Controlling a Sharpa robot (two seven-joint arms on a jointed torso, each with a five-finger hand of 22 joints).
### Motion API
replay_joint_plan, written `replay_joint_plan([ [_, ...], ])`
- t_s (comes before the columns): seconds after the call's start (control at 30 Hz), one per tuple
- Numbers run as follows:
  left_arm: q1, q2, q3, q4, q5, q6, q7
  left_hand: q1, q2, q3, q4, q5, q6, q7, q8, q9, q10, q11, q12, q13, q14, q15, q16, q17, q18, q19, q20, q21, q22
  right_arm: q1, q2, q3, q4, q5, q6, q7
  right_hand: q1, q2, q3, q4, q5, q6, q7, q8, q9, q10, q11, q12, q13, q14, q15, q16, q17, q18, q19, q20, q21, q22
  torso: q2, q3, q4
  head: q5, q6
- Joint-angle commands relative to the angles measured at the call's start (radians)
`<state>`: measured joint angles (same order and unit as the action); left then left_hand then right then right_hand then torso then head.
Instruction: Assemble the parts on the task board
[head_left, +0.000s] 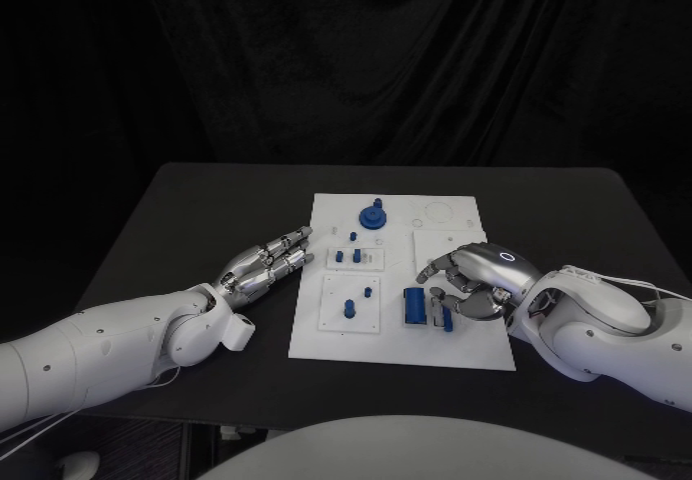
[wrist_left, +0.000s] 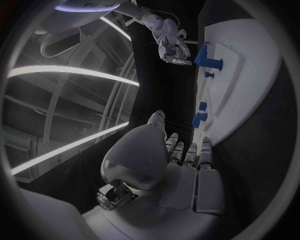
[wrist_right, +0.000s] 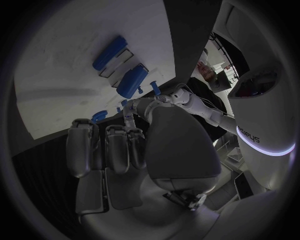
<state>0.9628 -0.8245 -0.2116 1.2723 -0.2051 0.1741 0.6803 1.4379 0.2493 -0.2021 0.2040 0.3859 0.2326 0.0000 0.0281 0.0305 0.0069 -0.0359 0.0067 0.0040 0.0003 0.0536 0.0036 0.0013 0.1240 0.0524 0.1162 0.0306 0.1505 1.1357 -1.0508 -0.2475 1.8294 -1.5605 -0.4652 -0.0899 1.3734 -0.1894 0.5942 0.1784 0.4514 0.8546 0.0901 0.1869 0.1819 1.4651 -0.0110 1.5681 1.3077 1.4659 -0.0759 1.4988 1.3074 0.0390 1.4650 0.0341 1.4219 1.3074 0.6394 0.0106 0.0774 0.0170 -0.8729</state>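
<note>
The board (head_left: 325, 335) lies flat in the middle of the tabletop (head_left: 188, 210), and several blue parts are spread over it. A round part (head_left: 374, 216) stands near its far edge, small pegs (head_left: 348, 258) sit in the plate below that, and more pegs (head_left: 356, 302) stand in the nearer left plate. Two longer blocks (head_left: 415, 305) lie side by side near the right robot hand (head_left: 472, 283). The pale round outlines at the far right corner look unfilled, so by my judgement the assembly is only partly done and the blocks near the hand have yet to be seated.

The right robot hand hovers over the board's right half with its fingers curled downward beside the blocks. No fingertip touches or pinches one of them.

The left robot hand (head_left: 264, 266) lies just off the board's left edge, fingers stretched out flat toward the board and holding nothing.
</note>
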Motion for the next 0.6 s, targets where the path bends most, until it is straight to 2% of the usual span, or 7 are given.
replay_joint_plan([
  [0.03, -0.002, 0.001, 0.001, 0.003, 0.006, 0.009, 0.041, 0.009, -0.001, 0.005, -0.001, 0.004, 0.002, 0.007, 0.003, 0.001, 0.001, 0.005, -0.004, -0.002, 0.000, 0.007, -0.004, -0.001, 0.007, 0.002, 0.005, 0.000, -0.001, -0.006, 0.006, 0.000, -0.006, -0.015, 0.057, -0.001, -0.013, -0.001, 0.008, -0.002, -0.008, -0.010, 0.000, -0.008, -0.005, 0.106, -0.003, 0.003, 0.263, 0.073, -0.003, 0.001, 0.097, -0.002, 0.048, -0.003, 0.004, 0.215, 0.000, 0.0001, 0.0009, 0.000, 0.000],
  [0.6, -0.002, 0.002, 0.001, -0.001, 0.006, 0.011, 0.038, 0.009, -0.001, 0.005, -0.001, 0.004, 0.002, 0.007, 0.003, 0.001, 0.001, 0.005, -0.004, -0.002, 0.000, 0.007, -0.004, -0.001, 0.007, 0.002, 0.005, 0.000, -0.001, -0.026, 0.030, 0.000, -0.033, -0.015, 0.164, -0.060, -0.026, 0.007, 0.017, -0.005, -0.014, -0.008, 0.004, -0.016, -0.012, 0.106, 0.000, 0.003, 0.263, 0.071, -0.001, -0.003, 0.089, -0.001, 0.046, -0.003, -0.002, 0.213, -0.001, 0.0000, -0.0010, 0.006, 0.000],
])
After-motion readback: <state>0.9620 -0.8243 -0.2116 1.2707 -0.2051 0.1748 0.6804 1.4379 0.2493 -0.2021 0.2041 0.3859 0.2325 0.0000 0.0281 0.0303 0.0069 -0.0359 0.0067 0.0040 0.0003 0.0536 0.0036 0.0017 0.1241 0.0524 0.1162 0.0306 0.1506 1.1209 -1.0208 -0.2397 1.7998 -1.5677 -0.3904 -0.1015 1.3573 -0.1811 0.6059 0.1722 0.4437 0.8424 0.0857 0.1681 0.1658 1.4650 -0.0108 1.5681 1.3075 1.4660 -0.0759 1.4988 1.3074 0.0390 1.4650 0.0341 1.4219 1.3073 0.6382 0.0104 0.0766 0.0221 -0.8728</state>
